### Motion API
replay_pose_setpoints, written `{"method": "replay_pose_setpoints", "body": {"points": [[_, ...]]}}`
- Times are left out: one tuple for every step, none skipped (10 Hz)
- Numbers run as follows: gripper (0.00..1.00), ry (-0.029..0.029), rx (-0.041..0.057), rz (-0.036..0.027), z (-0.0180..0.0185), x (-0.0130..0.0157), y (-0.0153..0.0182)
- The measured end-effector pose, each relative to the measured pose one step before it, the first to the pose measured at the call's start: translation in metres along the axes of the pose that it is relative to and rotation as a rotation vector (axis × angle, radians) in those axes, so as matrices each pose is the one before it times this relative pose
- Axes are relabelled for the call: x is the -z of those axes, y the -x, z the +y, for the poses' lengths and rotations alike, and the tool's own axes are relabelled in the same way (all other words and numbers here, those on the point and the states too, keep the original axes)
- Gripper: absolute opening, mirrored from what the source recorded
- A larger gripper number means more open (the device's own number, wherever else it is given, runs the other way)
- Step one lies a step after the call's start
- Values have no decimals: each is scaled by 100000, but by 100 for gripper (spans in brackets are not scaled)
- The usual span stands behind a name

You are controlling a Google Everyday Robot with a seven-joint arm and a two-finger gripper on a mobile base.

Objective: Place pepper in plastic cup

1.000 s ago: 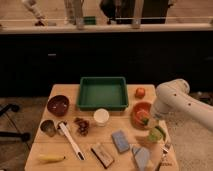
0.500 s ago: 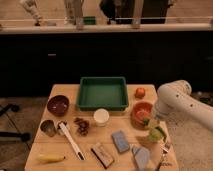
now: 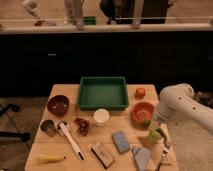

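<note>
The gripper (image 3: 152,129) is held over the plastic cup (image 3: 155,134) (beside the orange bowl (image 3: 142,111)) on the table (image 3: 55,147), jaws pressed together.

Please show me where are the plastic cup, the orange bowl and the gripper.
Plastic cup (image 3: 155,134), camera view: its light green wall.
Orange bowl (image 3: 142,111), camera view: its inner wall.
Gripper (image 3: 151,126), camera view: arm's tip, just above the cup, right side of the table.

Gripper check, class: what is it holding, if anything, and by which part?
Cannot be told: the gripper sits shut just above the plastic cup, beside the orange bowl; no pepper shows.
</note>
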Motion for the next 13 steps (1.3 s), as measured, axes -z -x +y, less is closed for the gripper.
{"method": "replay_pose_setpoints", "body": {"points": [[0,268,-485,-331,48,-122,-285],[0,76,-653,-308,24,-48,-391],[0,15,-458,-40,5,0,-290],[0,-10,-530,-154,-4,20,-279],[0,123,-367,-23,-3,-70,-191],[0,-117,-324,-88,-81,69,-93],[0,-97,-371,-85,-142,42,-65],[0,-49,-471,-68,-217,-16,-73],[0,168,-283,130,-138,-66,-49],[0,299,-300,137,-130,-116,-34],[1,240,-200,28,-104,-91,29],[6,412,-286,-255,-139,-135,65],[6,170,-24,226,40,10,-90]]}}
